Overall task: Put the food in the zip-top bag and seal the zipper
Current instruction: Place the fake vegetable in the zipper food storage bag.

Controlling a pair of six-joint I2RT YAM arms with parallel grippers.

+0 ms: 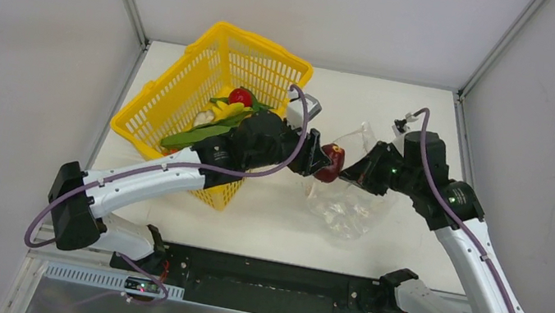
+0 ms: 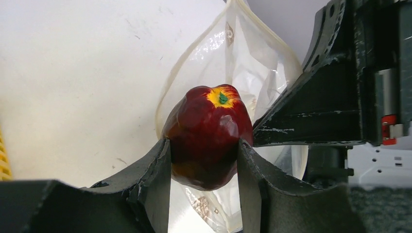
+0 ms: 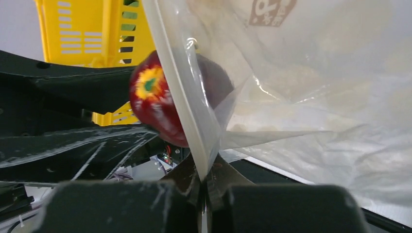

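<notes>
Top view, white table [image 1: 274, 214]. We note the left gripper [image 1: 320, 163] near the table's middle, its arm coming in from eight o'clock. Its two fingers stand partway apart and clamp a dark red apple [image 2: 206, 131] by its flanks. The apple is glossy, with a yellow patch and a small green stem spot on the end turned away from the wrist. It is held in the air, off the table, at the mouth of the zip-top bag [image 1: 349, 209]. The bag lies at four o'clock from the apple, clear and crinkled, its lower part down on the table and its mouth lifted toward eleven o'clock. The right gripper [image 3: 203, 174], arm coming in from four o'clock, is closed tight on the bag's mouth edge: the zipper [image 3: 177, 92], a pale strip, runs straight down into the pinched fingertips. From the right wrist the strip crosses the apple. The part at three o'clock of the strip shows through the film and the part at nine o'clock is bare — whether the apple is partly inside the bag or only behind one sheet we cannot tell. From the left wrist the mouth gapes as a loop beyond the apple, at twelve to one o'clock. The two grippers sit just beside each other, the apple between them. At ten o'clock on the table stands the yellow basket [image 1: 176, 91], holding a round red piece [image 1: 241, 97], yellow bananas [image 1: 227, 109] and a long green piece [image 1: 192, 135] — the last partly hidden by the left arm.
</notes>
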